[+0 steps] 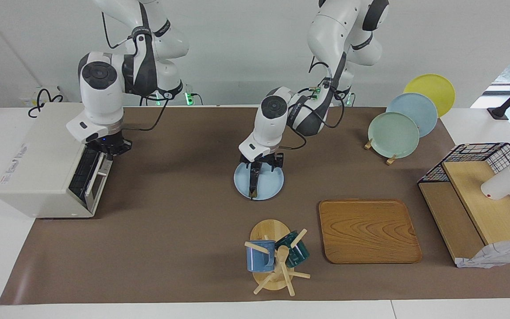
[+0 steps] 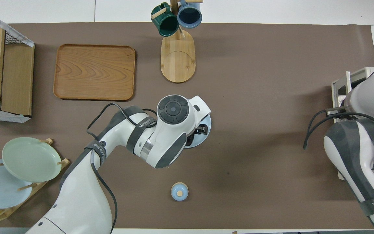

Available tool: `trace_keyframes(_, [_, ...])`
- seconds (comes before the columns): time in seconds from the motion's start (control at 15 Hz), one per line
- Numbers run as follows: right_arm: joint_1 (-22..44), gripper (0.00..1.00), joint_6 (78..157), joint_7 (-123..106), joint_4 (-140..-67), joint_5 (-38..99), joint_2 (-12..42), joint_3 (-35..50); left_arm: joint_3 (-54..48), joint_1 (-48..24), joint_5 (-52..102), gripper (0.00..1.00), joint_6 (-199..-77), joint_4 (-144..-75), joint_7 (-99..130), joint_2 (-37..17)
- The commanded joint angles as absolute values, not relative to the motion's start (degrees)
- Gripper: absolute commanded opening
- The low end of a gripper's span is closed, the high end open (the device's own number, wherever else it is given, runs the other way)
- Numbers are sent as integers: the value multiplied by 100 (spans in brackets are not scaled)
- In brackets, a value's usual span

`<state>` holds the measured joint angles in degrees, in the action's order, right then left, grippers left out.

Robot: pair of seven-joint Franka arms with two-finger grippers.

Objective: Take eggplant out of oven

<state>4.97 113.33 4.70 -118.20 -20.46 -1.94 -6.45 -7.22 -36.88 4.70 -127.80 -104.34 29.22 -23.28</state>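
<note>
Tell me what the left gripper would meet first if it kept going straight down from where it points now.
Probably the eggplant lying on the light blue plate: the left gripper points down over its end nearer the robots, open. How far above it the gripper stands is unclear.
</note>
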Motion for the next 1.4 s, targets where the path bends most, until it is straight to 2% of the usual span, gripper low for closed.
trace_keyframes(0.0, [185, 8, 11417, 63, -11848, -1820, 18, -686, -615, -3832, 562, 100, -13087, -10688, 3015, -2250])
trace_keyframes(0.2, [114, 13, 11190, -131, -11734, -1592, -114, -686, -615, -3806, 562, 98, -13096, -10670, 3006, -2259])
trace_keyframes(0.33, [123, 17, 10629, -202, -11305, -1320, -114, -686, -615, -3771, 554, 90, -13078, -10635, 2988, -2267])
trace_keyframes(0.4, [123, 20, 10400, -211, -11094, -1162, -114, -677, -615, -3771, 554, 83, -13078, -10643, 2988, -2259])
trace_keyframes(0.6, [141, 32, 9977, -211, -10645, -704, -114, -677, -624, -3771, 554, 42, -13052, -10644, 2988, -2259])
trace_keyframes(0.67, [158, 41, 9862, -211, -10522, -520, -114, -677, -615, -3762, 554, 28, -13034, -10644, 2988, -2259])
trace_keyframes(0.73, [167, 60, 9818, -202, -10434, -345, -114, -677, -615, -3753, 554, 11, -13008, -10626, 2988, -2259])
trace_keyframes(0.8, [176, 89, 9826, -202, -10389, -195, -132, -668, -615, -3744, 554, 0, -12973, -10582, 2962, -2259])
trace_keyframes(0.87, [176, 100, 9835, -202, -10389, -132, -167, -659, -615, -3709, 554, 0, -12964, -10547, 2953, -2259])
trace_keyframes(1.0, [202, 100, 9844, -185, -10389, -123, -255, -633, -615, -3517, 554, 0, -12728, -10407, 2927, -2171])
trace_keyframes(1.2, [211, 100, 9835, -158, -10433, -123, -299, -633, -624, -3130, 571, 0, -11807, -9723, 2909, -2066])
trace_keyframes(1.33, [211, 100, 9826, -176, -10441, -123, -308, -633, -624, -2823, 571, 0, -11383, -9519, 2848, -1969])
